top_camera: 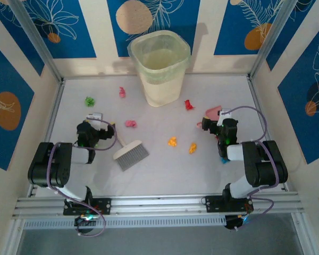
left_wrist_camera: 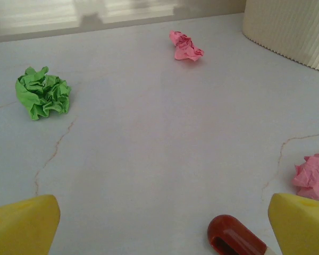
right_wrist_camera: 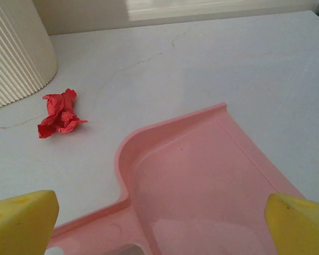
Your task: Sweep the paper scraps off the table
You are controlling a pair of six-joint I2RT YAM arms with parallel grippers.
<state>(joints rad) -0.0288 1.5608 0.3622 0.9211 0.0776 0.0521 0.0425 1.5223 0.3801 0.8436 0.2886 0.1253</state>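
walls: blue-and-cream patterned wall panels [top_camera: 48, 21] with white leaf outlines are enclosing three sides | frame: silver aluminium corner posts [top_camera: 37, 42] are slanting upward | light: soft daylight is falling evenly

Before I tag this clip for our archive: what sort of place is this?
Probably a robot test cell, not a home: an aluminium-railed table, blue-and-cream patterned panel walls boxing it in, and coloured paper scraps scattered near a wastebasket.

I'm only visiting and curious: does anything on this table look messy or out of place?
Yes: crumpled paper scraps litter the table, among them a green wad at the far left, a red wad beside the bin and an orange wad near the middle. The bin stands upright.
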